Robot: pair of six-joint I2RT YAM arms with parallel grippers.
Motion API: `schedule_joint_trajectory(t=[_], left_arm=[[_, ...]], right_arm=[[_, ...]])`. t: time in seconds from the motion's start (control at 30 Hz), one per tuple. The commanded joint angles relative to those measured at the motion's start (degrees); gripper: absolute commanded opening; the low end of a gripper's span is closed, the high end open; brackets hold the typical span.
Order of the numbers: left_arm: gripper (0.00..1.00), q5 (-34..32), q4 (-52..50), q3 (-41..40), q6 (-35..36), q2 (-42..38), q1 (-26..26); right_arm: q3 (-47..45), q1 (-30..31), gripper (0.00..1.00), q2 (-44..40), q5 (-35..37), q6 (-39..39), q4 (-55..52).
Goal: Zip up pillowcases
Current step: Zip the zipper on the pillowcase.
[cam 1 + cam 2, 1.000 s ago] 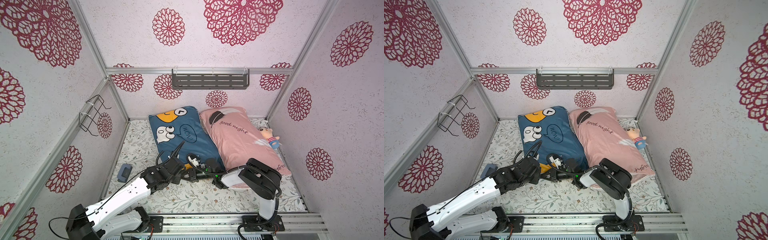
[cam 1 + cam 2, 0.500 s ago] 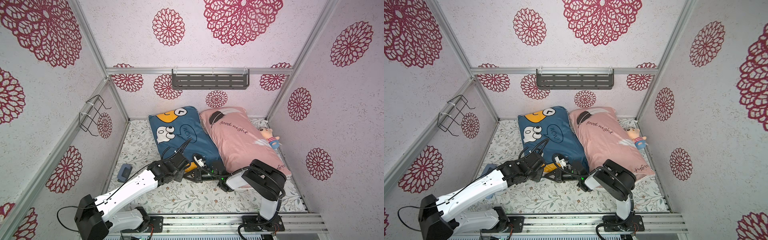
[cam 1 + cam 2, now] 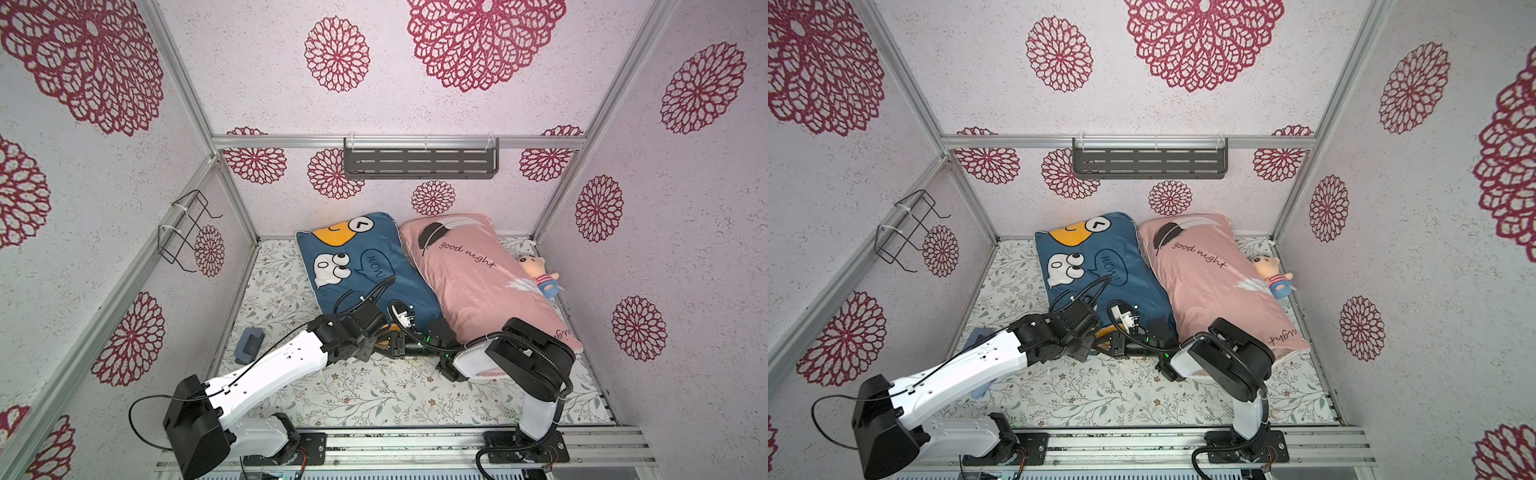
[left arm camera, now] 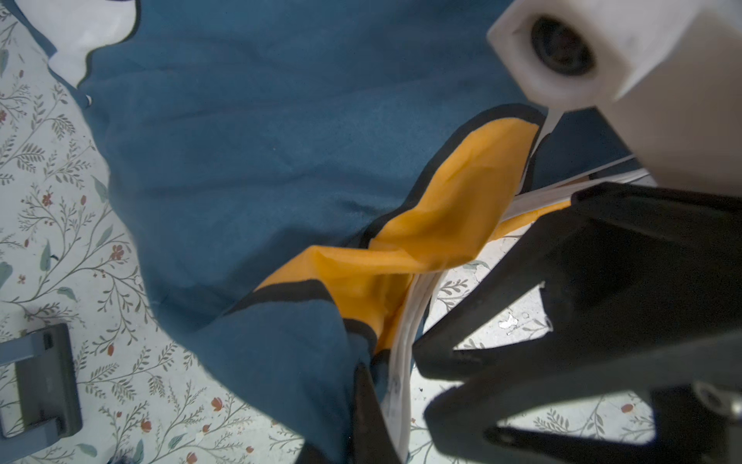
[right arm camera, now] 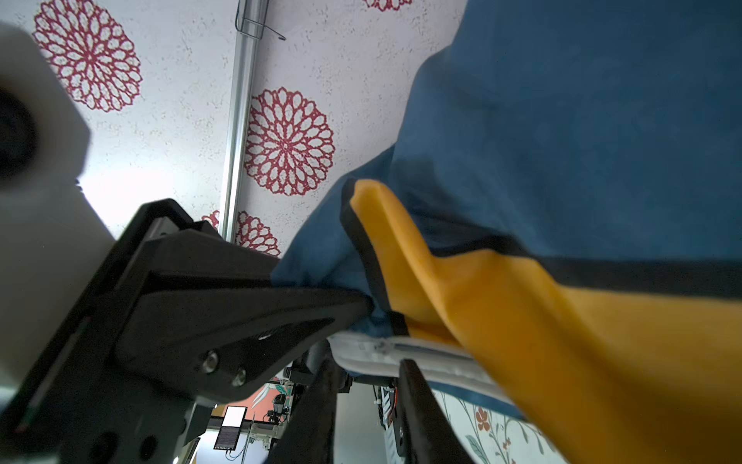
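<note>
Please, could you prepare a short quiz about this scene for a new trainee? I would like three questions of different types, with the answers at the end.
1. True or false: the plush doll lies on top of the blue pillowcase.
2. Choose one. The left gripper is: A) open in the air; B) shut on a corner of the blue pillowcase; C) shut on the plush doll.
3. Which words are printed on the pink pillowcase?

Key
1. False: it lies beside the pink pillowcase.
2. B
3. "good night"
</note>
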Motion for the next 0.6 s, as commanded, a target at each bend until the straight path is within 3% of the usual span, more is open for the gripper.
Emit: schedule_joint_trajectory(t=[0.0,0.57], left_arm=[[0.0,1.01,0.24,3.02,1.99,1.66,-1.22],[0.0,3.21,0.5,5.66,2.02,3.64,-1.94]], right_arm=[[0.43,0.38,0.33,0.21,0.4,0.18,5.71],[0.34,0.45,0.34,2.85,2.99,-1.24,6.82]])
